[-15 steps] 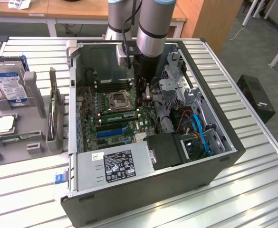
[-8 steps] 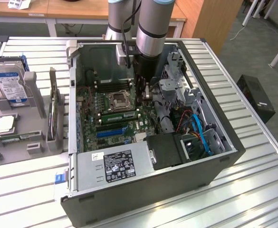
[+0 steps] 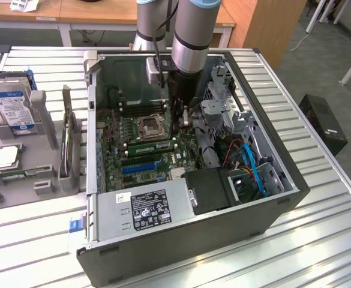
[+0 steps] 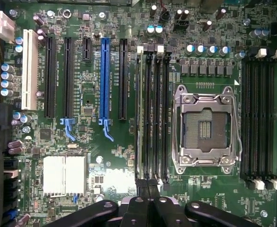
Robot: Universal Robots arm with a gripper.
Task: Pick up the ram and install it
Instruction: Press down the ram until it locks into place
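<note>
Ram (image 3: pixel 151 146) is what we are tracking, and we are finding it down inside the case (image 3: pixel 283 180), seated on edge in a slot on the board (image 4: pixel 86 137), not in the gripper.

Going from the exterior view's left, we are passing the hard drive (image 3: pixel 10 105) and the rack (image 3: pixel 43 150) outside the case's wall. Then we are reaching the ram, just below the socket (image 3: pixel 150 125). Its long axis is running across that view, parallel to the case's front edge.

The gripper (image 3: pixel 178 129) is hanging over the ram's end nearer the exterior view's right, and we are judging that end to be the one that matters.

In the wrist view we are seeing the blue slot (image 4: pixel 104 78), then the ram (image 4: pixel 139 113) edge-on in the outermost of the black slots (image 4: pixel 157 113). The gripper (image 4: pixel 147 185) is pressed together, holding nothing. Its tips are sitting at that bank's end, just beside the ram's end; we are unable to tell whether they are touching it.
</note>
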